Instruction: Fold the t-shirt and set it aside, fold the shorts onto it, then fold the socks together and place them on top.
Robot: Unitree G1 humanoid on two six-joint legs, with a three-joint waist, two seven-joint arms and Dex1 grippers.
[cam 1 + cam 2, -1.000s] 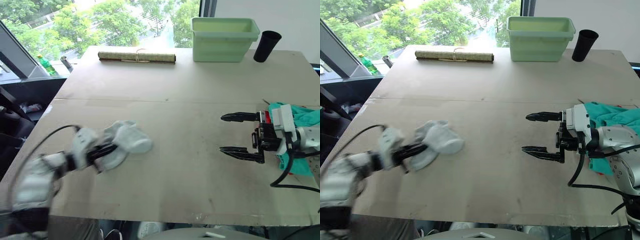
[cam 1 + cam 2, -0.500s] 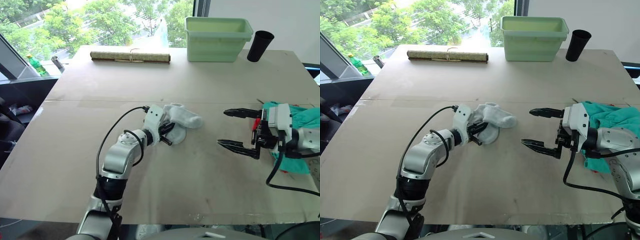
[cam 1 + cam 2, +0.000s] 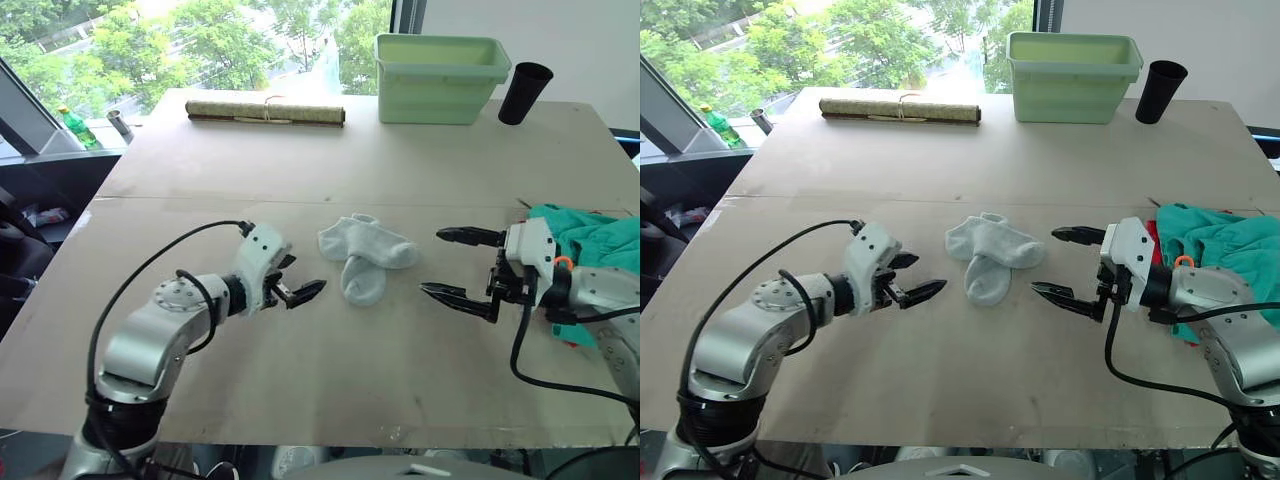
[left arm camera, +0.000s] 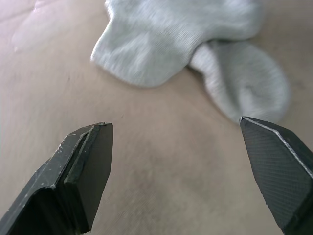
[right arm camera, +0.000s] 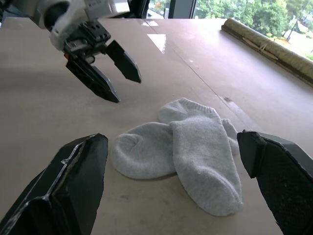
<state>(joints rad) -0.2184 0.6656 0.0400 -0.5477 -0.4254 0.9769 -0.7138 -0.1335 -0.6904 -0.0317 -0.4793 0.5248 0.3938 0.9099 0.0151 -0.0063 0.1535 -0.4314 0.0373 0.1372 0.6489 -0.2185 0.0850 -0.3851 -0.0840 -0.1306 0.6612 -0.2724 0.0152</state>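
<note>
Socks (image 3: 365,256) lie mid-bench (image 3: 400,170), one laid partly across the other, forming a loose V shape; both flat on the surface, touching each other. No claw touches them.

Left claw (image 3: 297,291) sits just left of the socks, low over the bench, fingers spread, tips pointing right toward the socks, nothing between them. Left wrist view shows the socks ahead of the spread fingers (image 4: 83,171), apart from them.

Right claw (image 3: 457,268) sits just right of the socks, fingers spread wide, tips pointing left toward the socks, holding nothing. Right wrist view shows the socks (image 5: 190,149) between and beyond its own fingers, with the left claw (image 5: 122,81) on the far side of the socks.

Socks lie between the two claws, near both, touched by neither.

Shorts (image 3: 600,245) sit rumpled at the right edge of the bench, behind the right claw's wrist; an orange bit of drawstring (image 3: 1183,262) shows at the wrist. A sliver of red t-shirt (image 3: 1154,232) peeks out at the left edge of the shorts; the rest is hidden, so how it lies cannot be told.

Far side of the bench: green tub (image 3: 445,64) far right of centre, black cup (image 3: 524,92) just right of it, rolled mat (image 3: 265,112) left of centre, tied round the middle. A green bottle (image 3: 87,129) stands off the bench at the far left.
</note>
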